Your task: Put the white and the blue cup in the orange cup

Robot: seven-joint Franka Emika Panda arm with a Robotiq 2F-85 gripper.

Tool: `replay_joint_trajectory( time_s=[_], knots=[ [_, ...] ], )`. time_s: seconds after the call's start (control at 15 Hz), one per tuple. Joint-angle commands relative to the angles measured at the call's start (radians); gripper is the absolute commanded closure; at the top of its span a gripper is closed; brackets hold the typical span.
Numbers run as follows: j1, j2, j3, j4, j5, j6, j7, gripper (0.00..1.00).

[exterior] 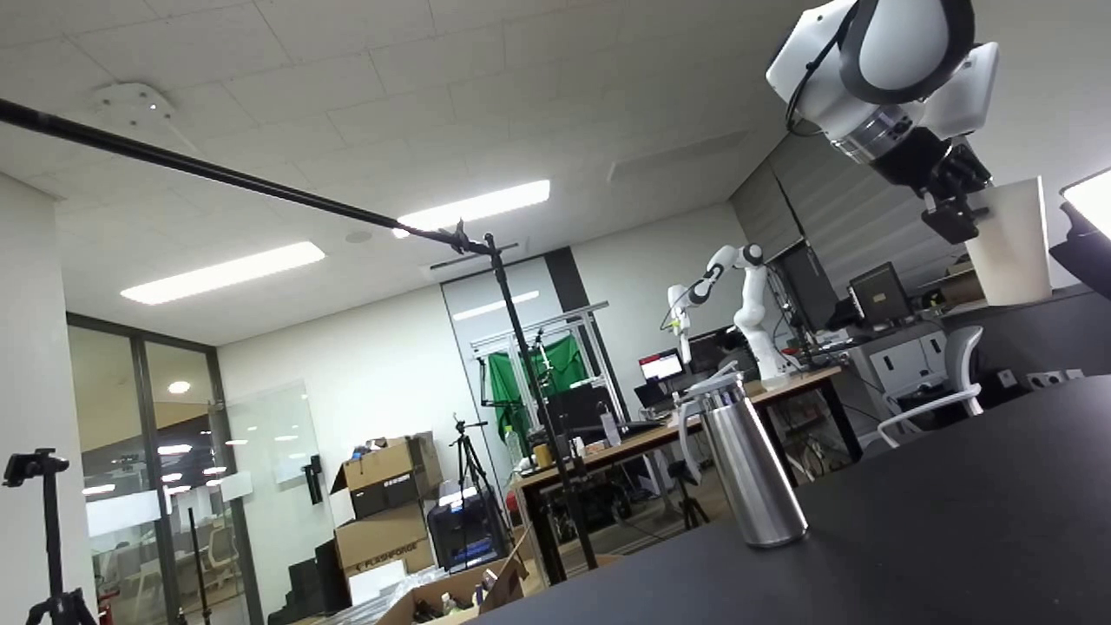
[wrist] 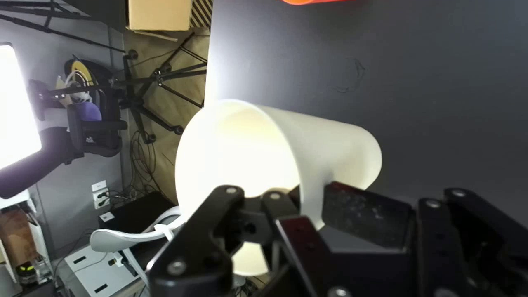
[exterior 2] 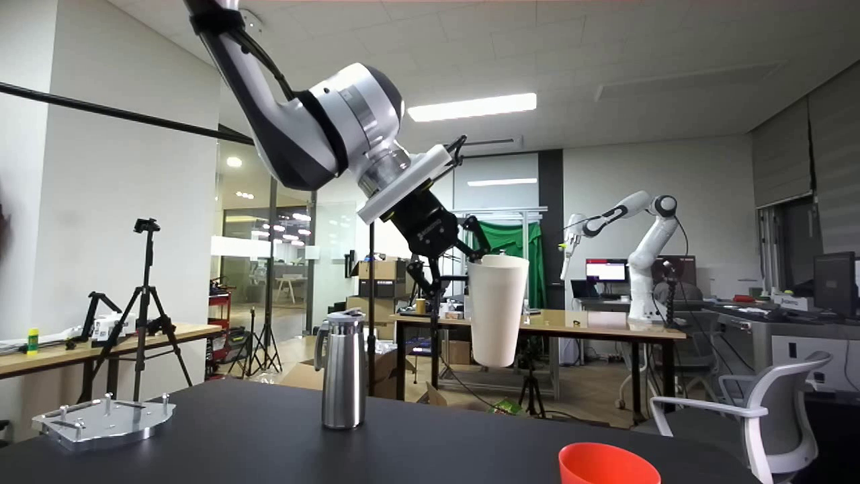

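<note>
My arm [exterior 2: 295, 128] comes in from the upper left in an exterior view, bent at the wrist so that my end effector [exterior 2: 471, 270] slants down to the right, well above the tabletop [exterior 2: 269, 444]. I am clenched on the wall of the white cup [exterior 2: 500, 316] at its rim. My fingers [wrist: 367, 216] straddle that wall, one inside the mouth and one outside. The cup hangs nearly upright, mouth up, apart from the tabletop.

In an exterior view I find the orange cup [exterior 2: 608, 464] upright at the near right of the tabletop, lower than the white cup and to its right; the wrist view catches only a sliver of it. That wrist view also looks into the white cup, its inside washed out by light, and shows dark scribbles [wrist: 350, 78] on the tabletop. A studded metal plate [exterior 2: 104, 427] lies at the left in an exterior view.

In both exterior views a steel jug [exterior 2: 343, 383] stands left of the white cup, apart from it. A second robot [exterior 2: 645, 262] stands far off, a grey chair [exterior 2: 783, 410] to the right.
</note>
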Motion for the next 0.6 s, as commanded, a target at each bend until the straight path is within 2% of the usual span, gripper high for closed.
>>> replay_joint_trajectory(
  time_s=[0.0,0.53],
  knots=[
    [-0.048,0.006,0.017,0.058,0.016,-0.064,-0.025,1.00],
    [-0.135,-0.004,-0.009,0.078,0.000,-0.189,-0.075,1.00]
  ],
)
